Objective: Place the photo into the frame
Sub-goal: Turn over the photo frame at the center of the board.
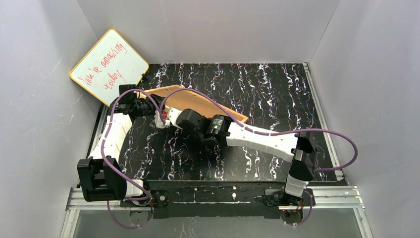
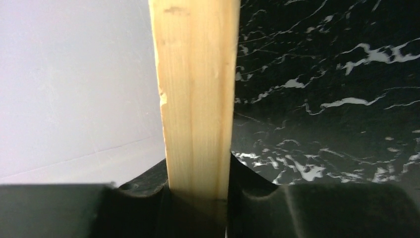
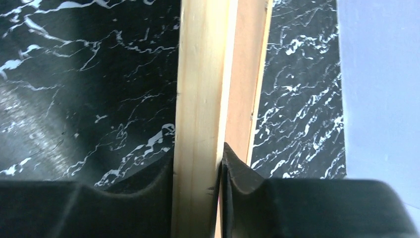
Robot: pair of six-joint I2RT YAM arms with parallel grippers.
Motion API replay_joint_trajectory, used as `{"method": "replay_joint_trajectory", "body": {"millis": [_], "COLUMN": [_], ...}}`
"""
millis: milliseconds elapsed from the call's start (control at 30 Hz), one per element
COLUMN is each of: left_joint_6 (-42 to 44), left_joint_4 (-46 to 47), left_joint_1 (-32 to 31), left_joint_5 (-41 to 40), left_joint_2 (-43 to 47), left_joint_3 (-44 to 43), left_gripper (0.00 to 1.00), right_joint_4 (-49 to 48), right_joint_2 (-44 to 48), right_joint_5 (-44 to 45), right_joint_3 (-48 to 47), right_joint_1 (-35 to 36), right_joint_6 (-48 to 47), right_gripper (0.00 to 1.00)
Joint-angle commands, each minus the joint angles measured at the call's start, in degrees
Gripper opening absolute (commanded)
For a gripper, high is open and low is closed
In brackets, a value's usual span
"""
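Note:
The light-wood frame (image 1: 167,91) is held tilted above the black marble table (image 1: 267,94) at the back left, with a brown backing board (image 1: 208,106) on its upper face. My left gripper (image 1: 147,107) is shut on the frame's left rail, which fills the left wrist view (image 2: 195,99) between the jaws (image 2: 198,186). My right gripper (image 1: 171,119) is shut on the near rail (image 3: 200,99), the brown board (image 3: 245,89) lying just behind that rail, jaws closed around it (image 3: 197,171). The photo is hidden from every view.
A yellow-rimmed whiteboard (image 1: 109,67) with red writing leans in the back left corner, just behind the left gripper. Grey walls close the table on three sides. A purple cable loops over the right arm (image 1: 262,139).

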State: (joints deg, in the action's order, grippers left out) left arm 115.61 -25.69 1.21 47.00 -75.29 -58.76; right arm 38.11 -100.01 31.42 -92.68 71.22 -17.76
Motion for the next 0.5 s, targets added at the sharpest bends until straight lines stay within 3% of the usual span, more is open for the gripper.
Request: {"method": "replay_joint_trajectory", "body": {"millis": [0,100,133,200,333,467], "left_joint_6": [-0.6,-2.4,-3.6,-9.1,-41.6,-66.2], "left_joint_4": [1.0,2.8,3.8,7.4,25.4,38.6], "left_joint_1": [-0.3,-0.3,-0.2,0.0,0.6,4.7], "left_joint_5": [9.7,9.4,9.5,9.9,8.8,9.4], "left_joint_2": [3.6,4.8,5.3,6.4,7.3,6.2], "left_joint_3": [-3.0,-2.4,-2.2,-2.0,-2.3,-4.0], "left_gripper": [0.43,0.92,0.97,0.98,0.98,0.98], "right_joint_4": [-3.4,-3.5,-3.0,-0.5,4.0,8.4], "right_joint_2": [-0.7,-0.3,-0.5,-1.4,-3.6,-6.3], "right_joint_5": [2.7,2.6,2.0,-0.9,-7.7,-14.6], "right_joint_3": [-4.7,-7.2,-8.5,-12.5,-21.4,-30.1], "right_joint_1": [-0.8,-1.4,-1.9,-3.5,-8.2,-13.8], "right_joint_6": [1.9,3.0,3.9,6.7,12.0,17.1], "right_gripper": [0.3,0.28,0.28,0.27,0.27,0.27]}}
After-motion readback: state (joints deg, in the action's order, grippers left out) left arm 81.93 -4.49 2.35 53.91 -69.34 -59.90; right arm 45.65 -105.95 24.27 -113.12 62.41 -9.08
